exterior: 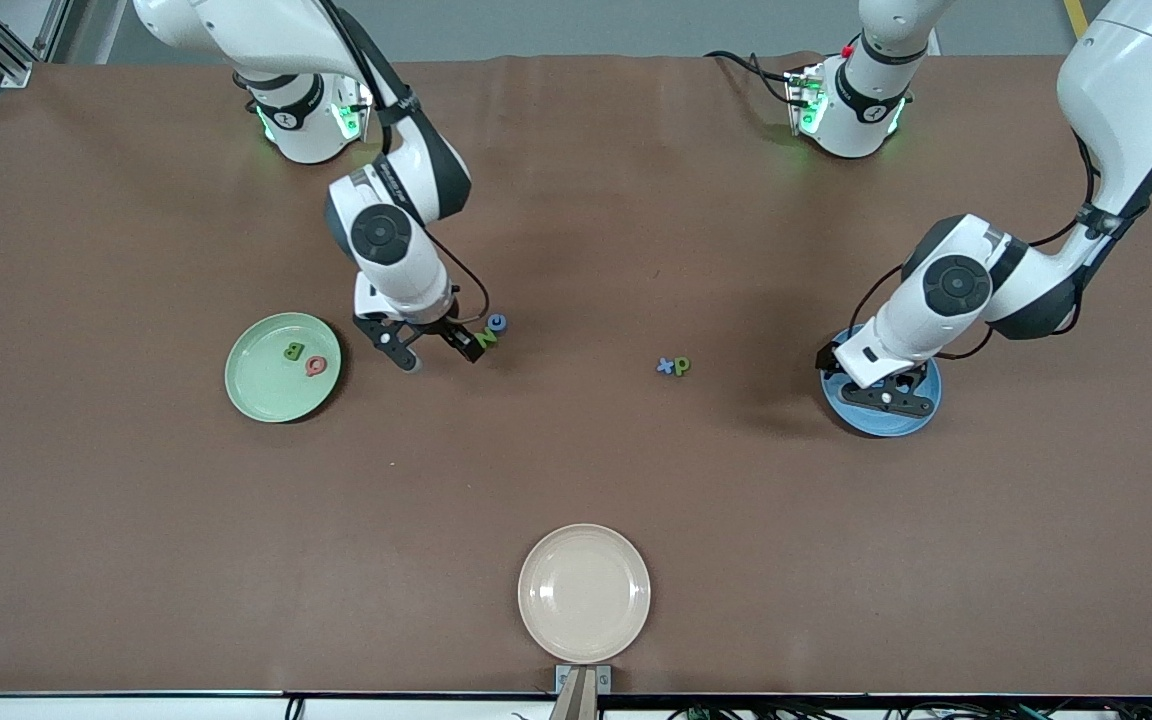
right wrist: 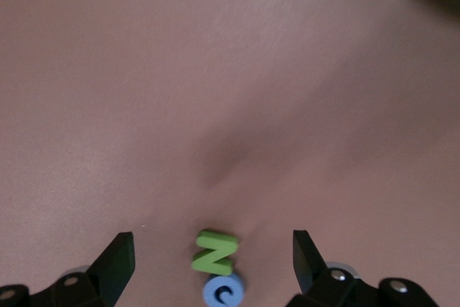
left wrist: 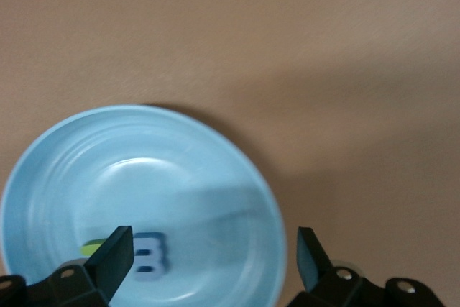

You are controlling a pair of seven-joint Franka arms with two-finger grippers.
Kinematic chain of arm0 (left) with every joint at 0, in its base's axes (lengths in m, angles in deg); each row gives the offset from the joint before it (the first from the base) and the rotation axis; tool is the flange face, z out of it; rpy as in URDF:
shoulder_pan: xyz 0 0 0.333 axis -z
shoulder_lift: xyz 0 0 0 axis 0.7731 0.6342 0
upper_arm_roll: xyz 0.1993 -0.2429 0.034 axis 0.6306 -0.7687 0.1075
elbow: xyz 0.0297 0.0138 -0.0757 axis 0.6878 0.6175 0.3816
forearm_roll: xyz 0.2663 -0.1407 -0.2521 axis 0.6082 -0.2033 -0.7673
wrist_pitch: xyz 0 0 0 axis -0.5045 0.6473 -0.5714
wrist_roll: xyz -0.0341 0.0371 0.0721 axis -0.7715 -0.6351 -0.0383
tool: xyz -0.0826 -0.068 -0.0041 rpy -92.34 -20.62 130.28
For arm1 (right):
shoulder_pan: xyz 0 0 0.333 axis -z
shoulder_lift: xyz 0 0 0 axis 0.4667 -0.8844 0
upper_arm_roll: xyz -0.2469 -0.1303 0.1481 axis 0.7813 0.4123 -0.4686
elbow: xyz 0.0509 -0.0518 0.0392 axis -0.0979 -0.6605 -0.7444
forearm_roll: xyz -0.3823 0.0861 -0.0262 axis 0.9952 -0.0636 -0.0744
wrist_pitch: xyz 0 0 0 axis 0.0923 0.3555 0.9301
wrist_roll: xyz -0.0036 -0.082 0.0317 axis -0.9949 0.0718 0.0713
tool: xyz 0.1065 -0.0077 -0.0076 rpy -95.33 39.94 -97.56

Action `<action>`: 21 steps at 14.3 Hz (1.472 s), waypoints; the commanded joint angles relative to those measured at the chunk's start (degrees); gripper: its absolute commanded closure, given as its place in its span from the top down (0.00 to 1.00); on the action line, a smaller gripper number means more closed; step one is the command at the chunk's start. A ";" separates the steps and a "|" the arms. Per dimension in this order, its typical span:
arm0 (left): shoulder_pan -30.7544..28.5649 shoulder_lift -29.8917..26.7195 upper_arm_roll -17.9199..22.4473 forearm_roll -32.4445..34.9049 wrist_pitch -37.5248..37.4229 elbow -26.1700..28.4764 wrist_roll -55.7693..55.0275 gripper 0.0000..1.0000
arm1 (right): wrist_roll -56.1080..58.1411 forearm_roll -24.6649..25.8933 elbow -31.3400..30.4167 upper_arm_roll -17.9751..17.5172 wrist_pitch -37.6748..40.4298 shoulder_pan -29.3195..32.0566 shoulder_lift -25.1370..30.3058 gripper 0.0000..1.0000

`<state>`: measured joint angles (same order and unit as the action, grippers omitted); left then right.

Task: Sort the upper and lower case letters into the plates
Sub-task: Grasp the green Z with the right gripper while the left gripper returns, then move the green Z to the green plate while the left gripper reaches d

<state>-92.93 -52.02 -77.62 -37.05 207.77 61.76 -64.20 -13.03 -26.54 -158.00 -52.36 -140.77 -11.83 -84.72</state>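
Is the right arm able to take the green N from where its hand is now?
Probably yes. The right hand is open, just beside the green N, which lies bare on the table. The blue c touches the N, so the fingers may push it.

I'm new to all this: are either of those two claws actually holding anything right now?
Neither. The right tool hangs open beside the green N, and the left tool is open over the blue plate.

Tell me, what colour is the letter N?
Green. The N shows best in the right wrist view, beside a blue c.
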 commanded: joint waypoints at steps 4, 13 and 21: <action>7.39 0.97 -1.99 0.42 -0.61 -1.94 -8.16 1.00 | -5.27 -0.72 3.03 0.66 -3.21 -3.76 -6.16 0.94; 18.55 6.77 -0.68 0.42 -0.52 -6.15 -14.32 1.00 | -5.45 -0.28 2.41 0.66 -3.75 -5.26 -7.66 0.59; 29.28 8.53 6.36 0.15 -0.08 -9.32 -15.47 1.00 | -4.84 -0.01 1.45 0.92 -2.87 -4.82 -7.05 0.01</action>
<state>-64.77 -44.42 -71.50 -37.05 207.79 53.79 -78.96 -17.57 -26.57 -155.56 -52.24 -143.94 -16.22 -91.76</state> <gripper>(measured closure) 0.000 0.652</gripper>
